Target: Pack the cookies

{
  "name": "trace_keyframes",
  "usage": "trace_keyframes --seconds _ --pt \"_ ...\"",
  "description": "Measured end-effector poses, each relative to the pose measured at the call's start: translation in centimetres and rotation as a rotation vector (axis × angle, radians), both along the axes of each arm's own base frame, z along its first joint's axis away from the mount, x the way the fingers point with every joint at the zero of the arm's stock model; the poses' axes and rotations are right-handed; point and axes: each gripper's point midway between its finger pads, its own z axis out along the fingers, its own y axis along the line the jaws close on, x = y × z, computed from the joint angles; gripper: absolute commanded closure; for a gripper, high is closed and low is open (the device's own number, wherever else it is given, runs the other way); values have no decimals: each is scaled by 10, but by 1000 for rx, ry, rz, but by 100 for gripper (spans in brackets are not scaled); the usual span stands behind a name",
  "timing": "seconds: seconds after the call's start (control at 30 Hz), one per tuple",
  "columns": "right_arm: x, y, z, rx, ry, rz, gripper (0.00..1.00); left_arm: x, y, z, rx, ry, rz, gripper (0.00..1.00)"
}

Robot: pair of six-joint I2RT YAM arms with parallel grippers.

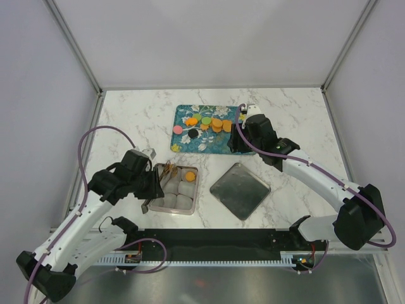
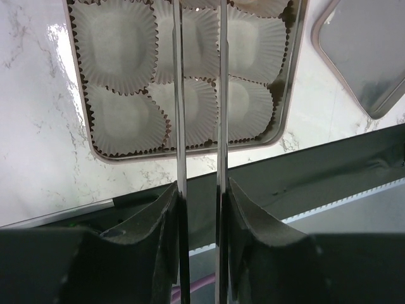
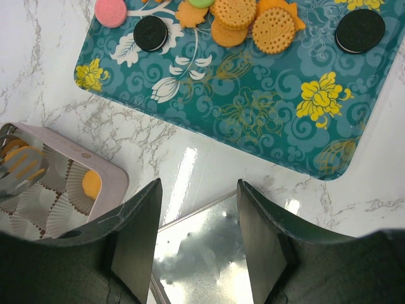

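The cookies (image 1: pixel 205 122), mostly orange with two black, a pink and two green ones, lie on a teal flowered tray (image 1: pixel 190 144); they also show in the right wrist view (image 3: pixel 253 22). My left gripper (image 1: pixel 150 185) is shut on metal tongs (image 2: pixel 179 95) that reach over a pink box (image 1: pixel 195 193) of white paper cups (image 2: pixel 123 38). The tong tips (image 3: pixel 19 171) hold orange cookies over the box's far-left corner. One orange cookie (image 3: pixel 92 183) lies in a cup. My right gripper (image 1: pixel 239 144) is open and empty, above the tray's near right edge.
A square metal lid (image 1: pixel 240 190) lies on the marble table right of the box, below my right gripper (image 3: pixel 197 187). A black strip (image 1: pixel 221 252) runs along the near table edge. White walls close in the sides and back.
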Motion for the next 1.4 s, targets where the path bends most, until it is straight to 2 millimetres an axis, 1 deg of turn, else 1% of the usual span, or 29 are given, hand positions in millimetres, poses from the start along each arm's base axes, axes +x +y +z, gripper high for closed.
trace_keyframes --seconds 0.1,0.4,0.7,0.77,0.83,1.0,1.1,1.2,1.27,1.4 --pt "0 0 0 0 0 0 41 1 -1 -3 6 11 0 61" --pt "0 0 0 0 -1 0 41 4 -2 -3 4 9 0 58" --pt "1 1 1 4 -7 0 41 4 -3 -4 5 10 -1 58" --pt "1 1 1 4 -7 0 41 4 -3 -2 2 8 -2 58" --pt "1 1 1 4 -7 0 41 7 -5 6 -8 -8 -3 57" --pt "1 1 1 4 -7 0 41 26 -14 35 -34 -70 0 50" --pt "1 1 2 4 -7 0 41 43 -21 43 -22 -87 3 46" --pt "1 1 2 4 -7 0 41 62 -29 40 6 -80 -10 44" --pt "1 1 2 4 -8 0 41 79 -36 36 25 -81 -20 40" --pt "1 1 2 4 -8 -1 41 106 -48 26 54 -78 -37 39"
